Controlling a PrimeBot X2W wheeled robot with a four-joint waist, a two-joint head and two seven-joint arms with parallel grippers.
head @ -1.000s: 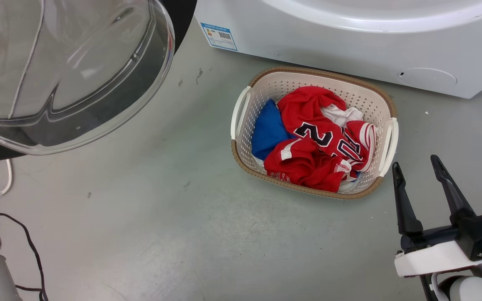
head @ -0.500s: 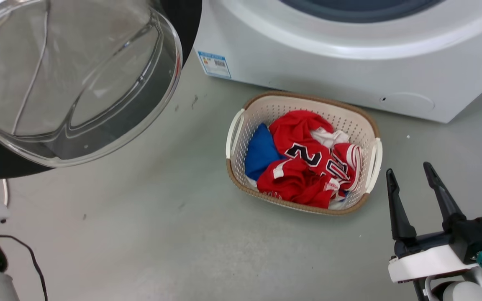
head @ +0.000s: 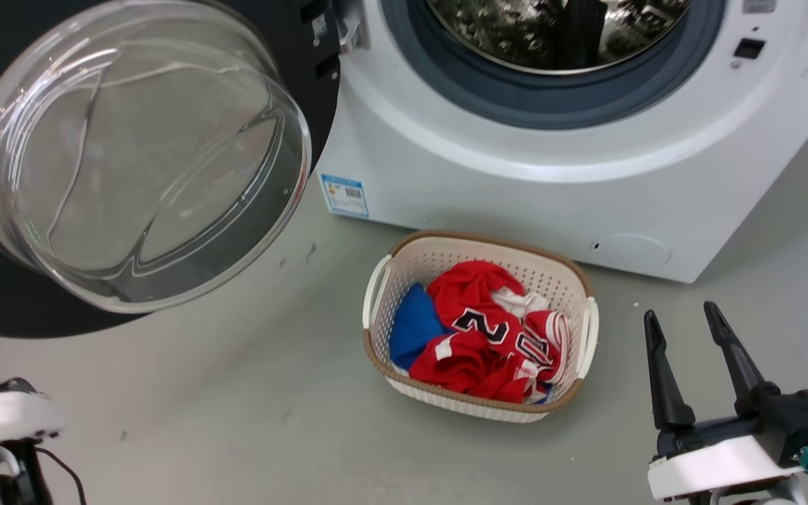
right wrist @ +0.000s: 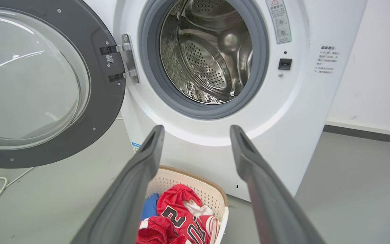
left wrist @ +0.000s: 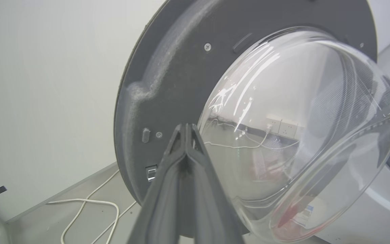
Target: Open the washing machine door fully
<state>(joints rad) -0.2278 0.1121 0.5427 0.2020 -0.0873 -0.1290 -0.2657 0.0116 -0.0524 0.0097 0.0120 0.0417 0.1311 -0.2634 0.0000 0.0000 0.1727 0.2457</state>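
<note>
Left pincer [left wrist: 185, 127], pressed together, faces the washing machine door [head: 137, 154], swung wide; the head camera has tilted up, baring the steel drum [head: 558, 28], so opening looks done.

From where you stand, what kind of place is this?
Probably a laundry corner of a plain room. A white front-loading washing machine stands with the washing machine door swung open, and a laundry basket holding a red jersey sits on the grey floor before it.
</note>
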